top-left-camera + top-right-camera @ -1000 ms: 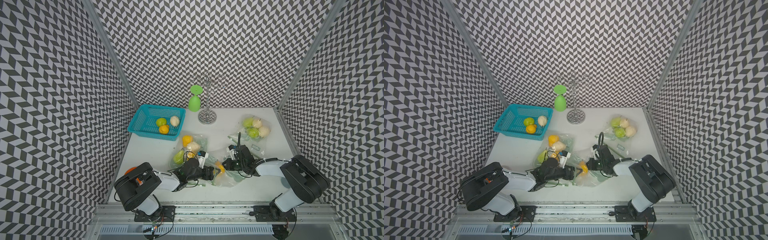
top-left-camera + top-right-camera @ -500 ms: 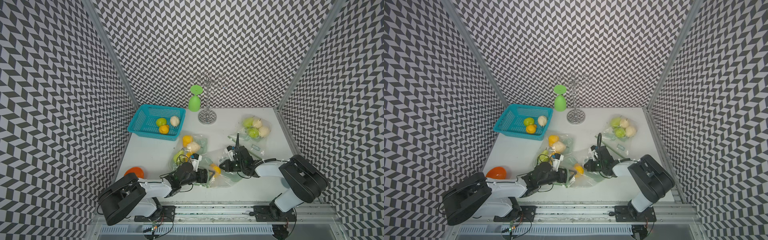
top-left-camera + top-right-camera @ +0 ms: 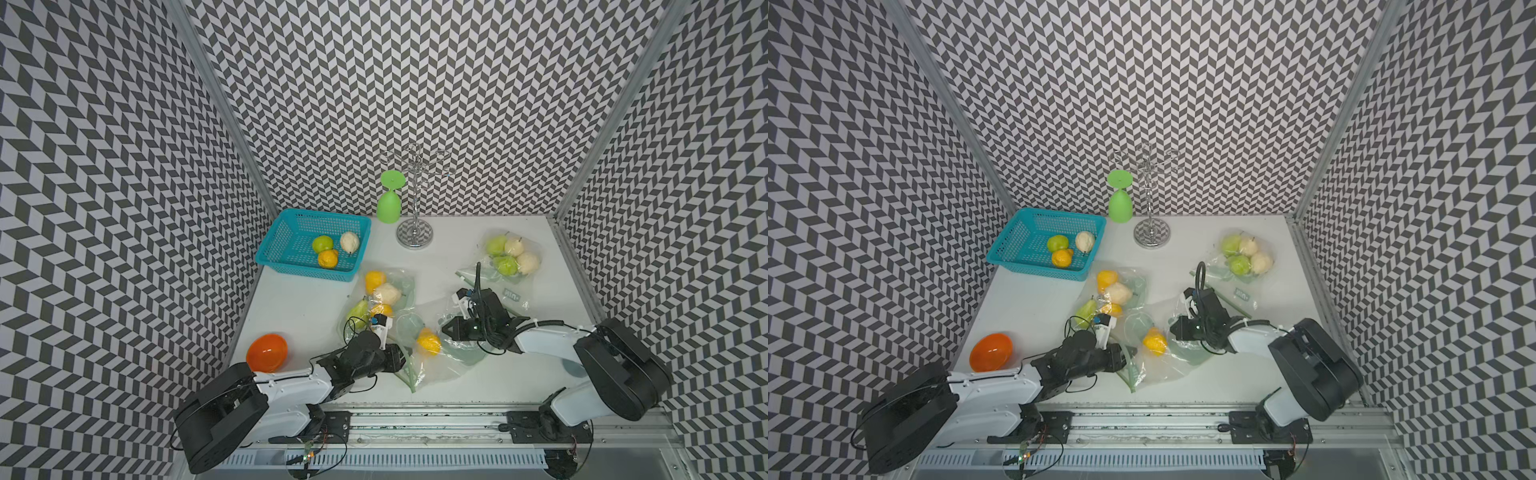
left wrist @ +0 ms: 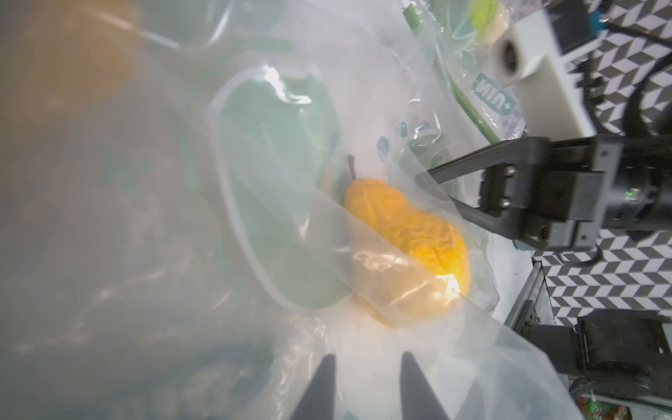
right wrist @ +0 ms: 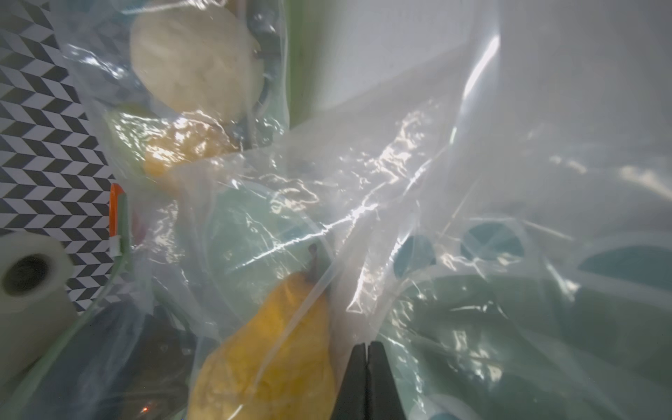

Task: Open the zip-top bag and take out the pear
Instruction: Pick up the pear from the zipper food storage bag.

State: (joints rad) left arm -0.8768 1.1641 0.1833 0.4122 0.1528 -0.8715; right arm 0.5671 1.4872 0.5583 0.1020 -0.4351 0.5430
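Lower centre in a top view, the clear crinkly zip-top bag point(image 3: 440, 368) holds one yellow-orange pear point(image 3: 429, 344), likely light, firm, slippery through film; grip the green zip edge point(image 3: 405, 380). The right hand point(image 3: 444, 332) is clamped on its film; the left hand point(image 3: 408, 360) stands narrowly parted, hold unclear.

Black-and-white chevron walls point(image 3: 415, 83) on three sides (grey metal corner posts point(image 3: 232, 124) at the seams). White tabletop point(image 3: 299, 316) lower centre, metal rail point(image 3: 415, 419) along bottom edge. Even light.
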